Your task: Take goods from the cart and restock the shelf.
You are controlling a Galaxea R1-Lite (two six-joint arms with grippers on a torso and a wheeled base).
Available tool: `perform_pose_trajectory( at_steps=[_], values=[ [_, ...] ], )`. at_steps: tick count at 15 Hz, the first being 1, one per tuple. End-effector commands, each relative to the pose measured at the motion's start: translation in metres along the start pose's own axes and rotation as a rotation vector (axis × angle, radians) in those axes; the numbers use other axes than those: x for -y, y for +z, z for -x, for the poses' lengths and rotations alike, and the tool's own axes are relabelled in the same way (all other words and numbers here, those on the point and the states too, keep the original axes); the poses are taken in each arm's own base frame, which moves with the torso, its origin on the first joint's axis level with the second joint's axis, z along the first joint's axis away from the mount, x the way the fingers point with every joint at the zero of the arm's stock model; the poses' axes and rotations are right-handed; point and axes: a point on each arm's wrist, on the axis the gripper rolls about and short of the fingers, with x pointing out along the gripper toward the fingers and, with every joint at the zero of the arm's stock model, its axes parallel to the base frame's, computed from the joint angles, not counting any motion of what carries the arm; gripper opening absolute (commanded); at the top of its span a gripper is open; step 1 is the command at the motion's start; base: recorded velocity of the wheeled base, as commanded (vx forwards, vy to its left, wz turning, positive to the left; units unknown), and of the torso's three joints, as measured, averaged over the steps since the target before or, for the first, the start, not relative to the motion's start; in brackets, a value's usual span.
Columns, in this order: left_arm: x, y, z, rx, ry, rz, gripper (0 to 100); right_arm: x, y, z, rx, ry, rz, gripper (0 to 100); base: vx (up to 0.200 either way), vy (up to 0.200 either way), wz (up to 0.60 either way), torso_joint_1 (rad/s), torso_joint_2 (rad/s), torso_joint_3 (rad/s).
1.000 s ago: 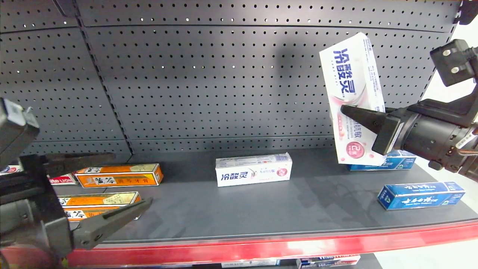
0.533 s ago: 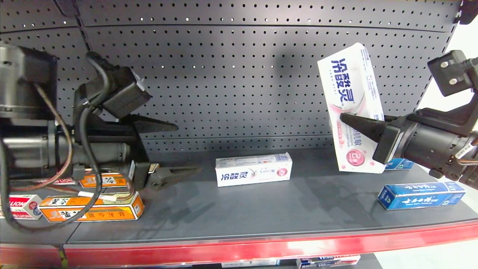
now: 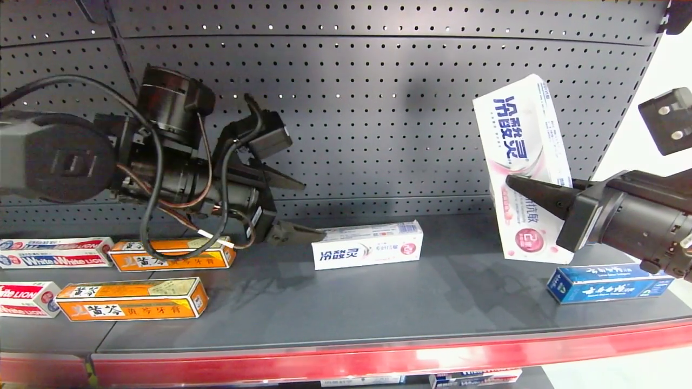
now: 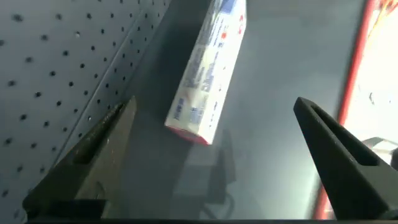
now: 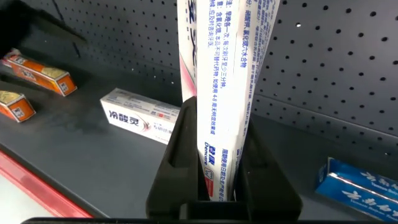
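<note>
The right claw (image 3: 520,185) is clamped on a white-and-pink toothpaste box (image 3: 516,124), pinching its two broad faces slightly below the middle. The carton stands almost upright with a slight lean, well above the right part of the shelf (image 3: 324,308). It looks like light, thin card: stiff along its length but easy to dent. It also seems smooth enough to slip or swing in a light pinch, though a hold this near the middle would likely steady it. The left claw (image 3: 312,210) is spread wide and empty, low over the shelf's middle. Its lower fingertip sits at the left end of a second white box (image 3: 367,246) lying on its long side; whether they touch, I cannot tell. That one is probably best taken across its narrow sides

Open deck lies between the second white box and a blue box (image 3: 608,282) near the front right, just under the held carton. The pegboard back (image 3: 378,108) is close behind, the red front lip (image 3: 378,356) marks the drop-off, and orange boxes (image 3: 172,254) crowd the left
</note>
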Motion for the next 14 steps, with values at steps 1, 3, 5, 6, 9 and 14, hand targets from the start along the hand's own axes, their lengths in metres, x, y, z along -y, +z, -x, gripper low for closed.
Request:
perform_pose_trajectory(
  at_steps=[1, 3, 5, 6, 9, 14],
  values=[
    [-0.008, -0.009, -0.021, -0.030, -0.018, 0.007, 100, 0.000, 0.003, 0.002, 0.012, -0.002, 0.001, 0, 0.000, 0.000, 0.00, 0.000, 0.00, 0.000],
    [-0.011, -0.005, -0.025, -0.020, -0.017, -0.031, 100, 0.001, 0.004, 0.002, 0.015, -0.002, 0.001, 0, 0.000, 0.000, 0.00, 0.000, 0.00, 0.000],
    [-0.014, -0.005, -0.029, -0.022, -0.027, -0.038, 100, 0.000, 0.002, 0.002, 0.010, -0.001, 0.001, 0, 0.000, 0.000, 0.00, 0.000, 0.00, 0.000],
    [-0.012, -0.008, -0.030, -0.053, -0.050, -0.014, 100, 0.000, 0.001, 0.002, 0.007, -0.001, 0.001, 0, 0.000, 0.000, 0.00, 0.000, 0.00, 0.000],
    [-0.016, -0.008, -0.042, -0.070, -0.063, -0.006, 100, 0.000, 0.000, 0.001, 0.002, -0.001, 0.002, 0, 0.000, 0.000, 0.00, 0.000, 0.00, 0.000],
    [-0.020, 0.008, -0.063, -0.069, -0.097, -0.010, 100, 0.001, -0.003, 0.003, -0.007, -0.003, 0.002, 0, 0.000, 0.000, 0.00, 0.000, 0.00, 0.000]
  ],
)
